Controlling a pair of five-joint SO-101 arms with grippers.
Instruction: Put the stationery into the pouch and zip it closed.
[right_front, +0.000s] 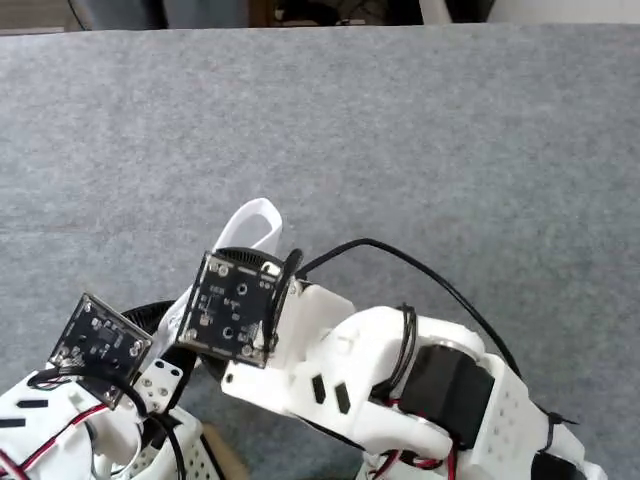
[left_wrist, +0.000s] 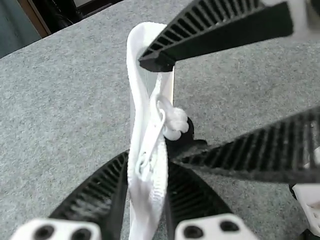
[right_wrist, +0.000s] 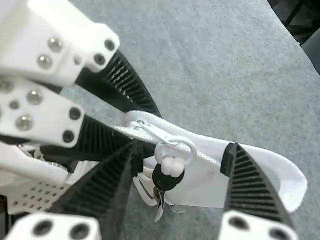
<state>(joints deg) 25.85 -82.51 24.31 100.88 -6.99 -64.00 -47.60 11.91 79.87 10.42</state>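
"Looking over the grey tabletop (right_front: 450, 130), what do we have along its near edge?"

"We have both arms there: the right arm (right_front: 400, 380) bulky near the middle, the left arm (right_front: 60, 420) at the near left corner."

"And the pouch (right_front: 252, 222)?"

"We see it, white, just beyond the arms and left of the tabletop's middle, its zip edge facing both wrist views. Whether it touches the surface, we cannot tell."

"Who grips it?"

"Our left gripper (left_wrist: 147, 167) is clenched on one end of it, the fabric pinched between both black fingers. Our right gripper (right_wrist: 182, 149) is released, jaws spread wide with the pouch between them, one fingertip close beside the zipper pull (right_wrist: 167, 144)."

"Where does that pull sit?"

"We find it near the end the left gripper pinches, with a short cord of white beads (right_wrist: 170, 164) and one black bead (right_wrist: 166, 178) hanging from it."
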